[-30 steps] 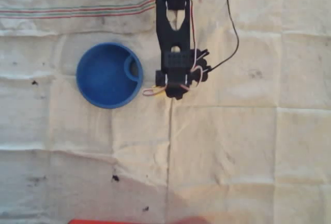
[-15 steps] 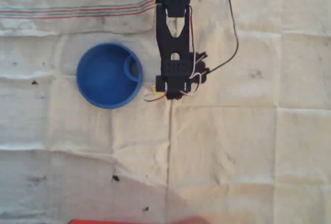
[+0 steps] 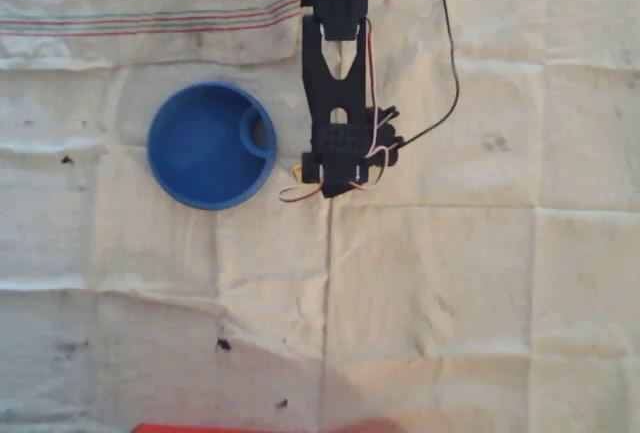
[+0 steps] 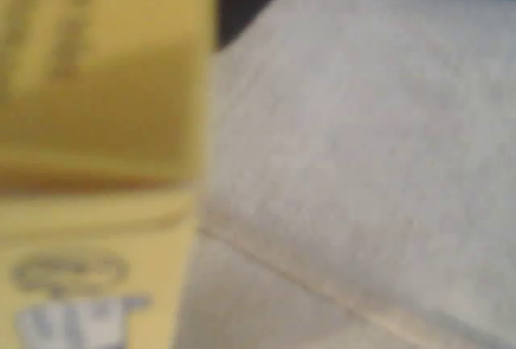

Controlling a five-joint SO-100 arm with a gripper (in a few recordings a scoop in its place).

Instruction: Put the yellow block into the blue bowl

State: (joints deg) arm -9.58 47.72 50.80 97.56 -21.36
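Since the earlier overhead pictures the black arm's head has been sinking slightly toward the table, its lower tip now sitting at about the same spot beside the bowl as a second ago, while the bowl is lying exactly where it was. In the overhead view the fingers (image 3: 335, 185) are pointing down under the arm's own body just right of the blue bowl (image 3: 205, 145), so how far they are spread cannot be told from above; a sliver of yellow (image 3: 300, 169) is peeking out at the arm's lower left edge, close to the bowl's right rim but not over it. In the wrist view the yellow block (image 4: 101, 83) is filling the left side of the frame, very close and blurred, with a lower yellow face carrying some printed marks; whether the fingers are clamping it cannot be made out there. A strip of the bowl's blue is showing at the upper right corner of the wrist view. One yellow block and one blue bowl are visible, and the bowl is holding nothing inside. Everything is resting on a creased white cloth surface (image 3: 450, 283) with coloured stripes at the upper left.
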